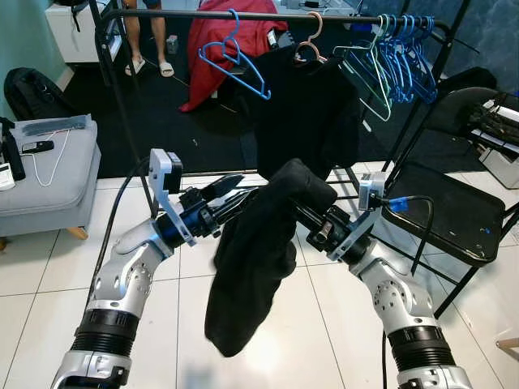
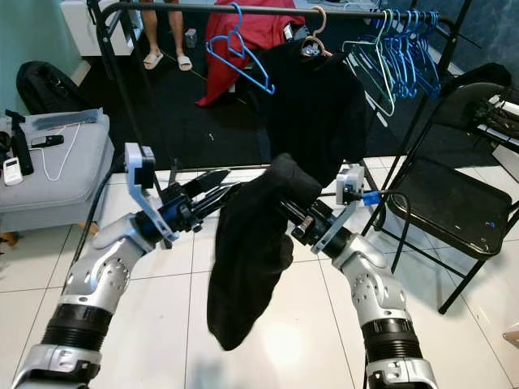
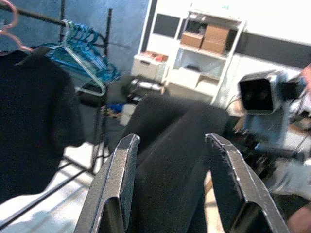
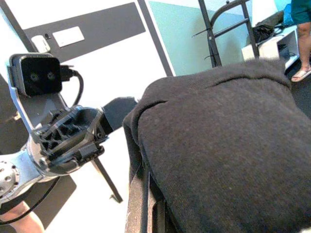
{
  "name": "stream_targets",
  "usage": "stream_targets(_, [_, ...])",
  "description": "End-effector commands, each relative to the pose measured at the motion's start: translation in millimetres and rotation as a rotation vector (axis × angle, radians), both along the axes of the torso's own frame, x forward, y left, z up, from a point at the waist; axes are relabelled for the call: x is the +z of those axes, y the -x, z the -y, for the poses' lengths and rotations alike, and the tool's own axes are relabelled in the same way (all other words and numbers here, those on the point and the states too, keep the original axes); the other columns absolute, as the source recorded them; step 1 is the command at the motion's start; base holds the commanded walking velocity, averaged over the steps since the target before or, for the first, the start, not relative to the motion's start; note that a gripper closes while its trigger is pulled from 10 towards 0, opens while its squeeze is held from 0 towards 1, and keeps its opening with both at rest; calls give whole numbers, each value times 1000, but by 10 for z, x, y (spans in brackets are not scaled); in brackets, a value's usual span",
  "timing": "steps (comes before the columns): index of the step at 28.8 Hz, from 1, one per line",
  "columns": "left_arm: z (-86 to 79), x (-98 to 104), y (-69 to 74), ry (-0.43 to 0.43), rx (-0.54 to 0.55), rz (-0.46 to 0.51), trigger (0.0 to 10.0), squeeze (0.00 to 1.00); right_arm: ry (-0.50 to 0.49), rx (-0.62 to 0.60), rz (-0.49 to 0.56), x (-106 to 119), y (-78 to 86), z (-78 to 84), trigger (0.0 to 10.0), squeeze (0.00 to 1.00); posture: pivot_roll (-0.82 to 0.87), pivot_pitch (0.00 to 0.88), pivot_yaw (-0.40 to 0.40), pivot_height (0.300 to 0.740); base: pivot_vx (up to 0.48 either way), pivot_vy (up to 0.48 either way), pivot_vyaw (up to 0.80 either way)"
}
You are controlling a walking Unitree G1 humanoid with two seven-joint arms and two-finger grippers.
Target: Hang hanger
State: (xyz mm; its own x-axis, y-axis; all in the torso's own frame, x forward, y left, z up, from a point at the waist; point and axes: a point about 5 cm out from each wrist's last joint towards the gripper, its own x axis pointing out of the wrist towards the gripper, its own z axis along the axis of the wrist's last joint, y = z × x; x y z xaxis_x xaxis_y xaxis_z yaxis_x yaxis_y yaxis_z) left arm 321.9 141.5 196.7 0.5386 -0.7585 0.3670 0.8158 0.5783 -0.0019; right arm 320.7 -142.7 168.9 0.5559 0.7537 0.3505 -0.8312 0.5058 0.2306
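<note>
Arms: both raised and reaching inward before the rack [image 1: 268,14].
Left gripper [image 1: 229,190]: fingers spread wide, empty, just short of the black garment [image 1: 255,251].
Right gripper [image 1: 304,212]: buried under the garment; whether open or closed, cannot tell.
Garment: draped over the right gripper, long axis hanging down above the floor.
Left wrist view: fabric beyond both fingers [image 3: 116,179].

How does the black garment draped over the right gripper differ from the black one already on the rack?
The draped garment has no hanger I can see; the rack garment hangs on a pink hanger hooked over the rail. The draped one is bunched over the right gripper and sags in a crumpled fold; the rack one hangs spread out. The draped one is nearer the camera. Both are dark.
</note>
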Motion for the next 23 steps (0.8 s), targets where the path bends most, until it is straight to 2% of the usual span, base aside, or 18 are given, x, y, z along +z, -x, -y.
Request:
stream_targets(1, [-234,-69,-34,-68,142,15,10000,1000,23,0,44,85,-25,22,0,0,-42,123,-16,740,0,0,0])
stream_targets(2, [-234,-69,-34,-68,142,15,10000,1000,23,0,44,85,-25,22,0,0,-42,123,-16,740,0,0,0])
stream_targets(3, [-353,-56,-73,-84,232,30,10000,784,84,5,44,59,-34,36,0,0,-42,124,-16,740,0,0,0])
stream_targets(4, [-353,-56,-73,-84,232,30,10000,784,84,5,44,59,-34,36,0,0,-42,124,-16,740,0,0,0])
stream_targets(5, [-469,-19,-102,-82,299,45,10000,0,321,47,54,-77,-23,29,0,0,-44,126,-14,740,0,0,0])
stream_targets(7, [-469,-19,-102,-82,299,45,10000,0,321,47,54,-77,-23,29,0,0,-44,126,-14,740,0,0,0])
stream_targets(8, [-483,18,-92,-108,285,66,10000,0,639,154,60,-294,35,53,0,0,-41,126,-17,740,0,0,0])
stream_targets(9, [-410,37,-62,-142,225,84,10000,0,842,270,31,-470,112,121,0,0,-36,125,-22,740,0,0,0])
stream_targets(10, [-410,37,-62,-142,225,84,10000,0,842,270,31,-470,112,121,0,0,-36,125,-22,740,0,0,0])
stream_targets(11, [-285,36,-11,-192,136,102,10000,0,927,345,-23,-557,163,184,0,0,-37,124,-24,740,0,0,0])
stream_targets(13, [-285,36,-11,-192,136,102,10000,0,927,345,-23,-557,163,184,0,0,-37,124,-24,740,0,0,0])
stream_targets(14, [-155,15,51,-248,48,118,10000,0,988,391,-57,-586,190,241,0,0,-42,123,-21,740,0,0,0])
stream_targets(15, [-37,-1,120,-270,-37,120,10000,0,1038,388,-55,-585,179,298,0,0,-48,125,-19,740,0,0,0])
stream_targets(16, [-37,-1,120,-270,-37,120,10000,0,1038,388,-55,-585,179,298,0,0,-48,125,-19,740,0,0,0])
stream_targets(18, [80,-32,208,-290,-140,115,10000,0,1119,357,-16,-579,145,373,0,0,-48,125,-19,740,0,0,0])
stream_targets(21, [101,-75,237,-324,-175,110,10000,0,1171,328,29,-575,113,399,0,0,-51,123,-16,740,0,0,0])
stream_targets(23, [68,-257,314,-488,-255,73,10000,0,1271,329,114,-583,91,433,0,0,-49,121,-14,740,0,0,0])
